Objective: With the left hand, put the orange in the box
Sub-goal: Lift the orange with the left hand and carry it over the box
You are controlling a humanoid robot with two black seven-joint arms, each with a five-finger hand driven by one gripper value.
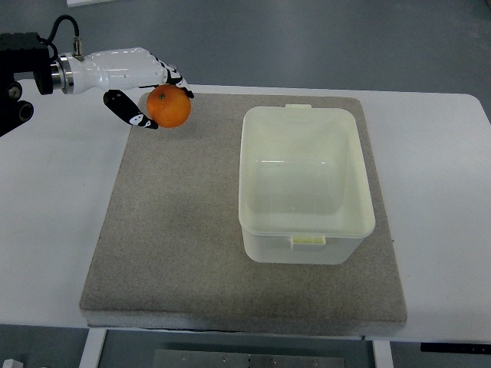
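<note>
left hand point(136, 86) entering from ten o'clock, fingers wrapped around the orange point(169, 106), fruit over the far-left corner of the grey mat point(176, 230), white box point(305, 184) well apart toward four o'clock, on a white table point(54, 215)

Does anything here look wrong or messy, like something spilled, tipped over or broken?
Nothing stands out. The box sits upright and empty on the grey mat, the mat lies flat on the white table, and the left hand grips a whole orange at the mat's far left corner. No spills show.
</note>
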